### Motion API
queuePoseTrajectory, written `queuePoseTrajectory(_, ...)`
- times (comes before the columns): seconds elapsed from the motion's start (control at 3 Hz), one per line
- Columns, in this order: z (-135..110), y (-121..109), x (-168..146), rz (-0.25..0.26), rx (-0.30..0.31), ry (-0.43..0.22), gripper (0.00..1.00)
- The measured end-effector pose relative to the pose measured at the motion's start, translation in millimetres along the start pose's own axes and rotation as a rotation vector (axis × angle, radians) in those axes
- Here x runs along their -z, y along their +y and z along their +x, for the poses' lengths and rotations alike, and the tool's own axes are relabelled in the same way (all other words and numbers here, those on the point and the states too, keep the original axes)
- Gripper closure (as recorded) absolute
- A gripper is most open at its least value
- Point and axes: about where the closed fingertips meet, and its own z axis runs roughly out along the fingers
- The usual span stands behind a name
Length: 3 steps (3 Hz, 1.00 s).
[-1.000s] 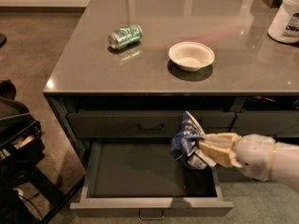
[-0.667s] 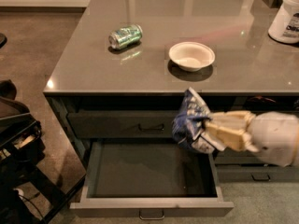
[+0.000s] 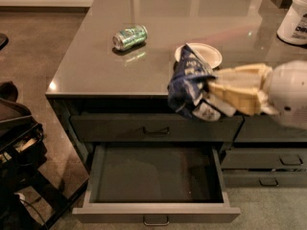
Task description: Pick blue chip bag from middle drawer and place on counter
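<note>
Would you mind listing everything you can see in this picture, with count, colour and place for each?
counter: one, glossy grey-brown, on top of the dark-grey drawers.
can: one, green, on its side on the counter, left of the bowl.
bowl: one, white, on the counter, partly behind the chip bag.
tub: one, white, on the counter at the far right.
chip bag: one, dark blue, held in the air at the counter's front edge.
middle drawer: one, dark grey, pulled open below the bag.
closed drawers: several, dark grey, above and right of the open one.
black gear: one cluster, on the floor at left.
gripper: one, tan, shut on the chip bag from the right.
</note>
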Motion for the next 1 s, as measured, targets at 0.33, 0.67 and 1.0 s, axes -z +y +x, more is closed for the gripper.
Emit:
queuePoseTrajectory(0.33, -9.3, -1.6, -1.9, -0.003, 0.015, -0.008, 1.00)
queuePoseTrajectory(0.67, -6.7, -7.2, -6.4, -0.019, 0.008, -0.018, 1.00)
queuePoseTrajectory(1.0, 16.6, -46.3, -16.7, -0.058, -0.040, -0.029, 1.00)
